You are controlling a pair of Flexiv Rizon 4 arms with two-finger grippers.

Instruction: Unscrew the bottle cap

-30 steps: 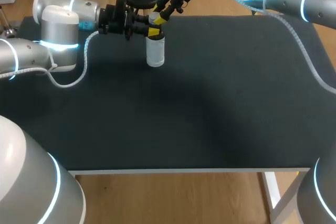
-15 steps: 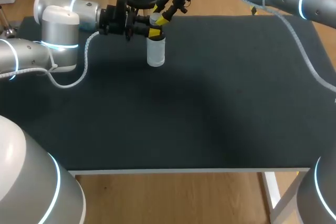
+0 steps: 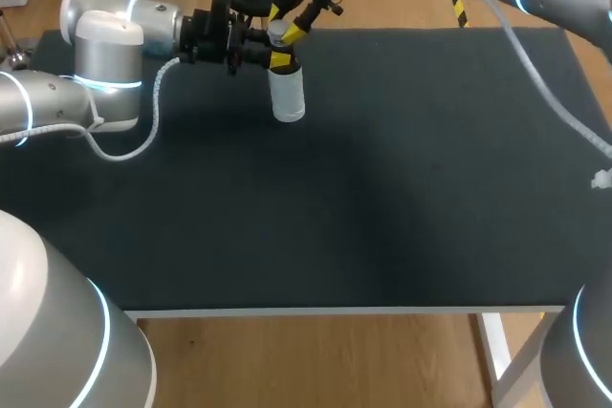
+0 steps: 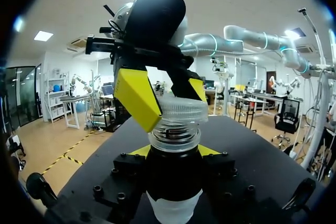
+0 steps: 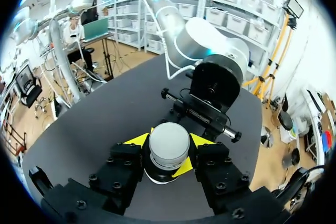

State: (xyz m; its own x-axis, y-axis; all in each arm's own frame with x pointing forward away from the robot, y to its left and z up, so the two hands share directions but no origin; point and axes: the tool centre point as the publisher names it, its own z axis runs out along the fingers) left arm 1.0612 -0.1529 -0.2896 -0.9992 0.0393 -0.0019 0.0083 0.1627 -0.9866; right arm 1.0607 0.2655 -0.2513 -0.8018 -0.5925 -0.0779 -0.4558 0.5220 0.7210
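Our bottle (image 3: 287,95) stands upright near the far left part of the black table (image 3: 402,188). It has a pale body and a clear ribbed cap (image 4: 181,110). Our left gripper (image 4: 173,153) comes in level from the side, and its fingers press the bottle from both flanks just below the neck, holding it fast. Our right gripper (image 5: 169,142) reaches down from above, its two yellow tips clamped on opposite sides of the cap. Threads show under the cap's rim. A white cable (image 3: 143,136) loops over the table's left part.
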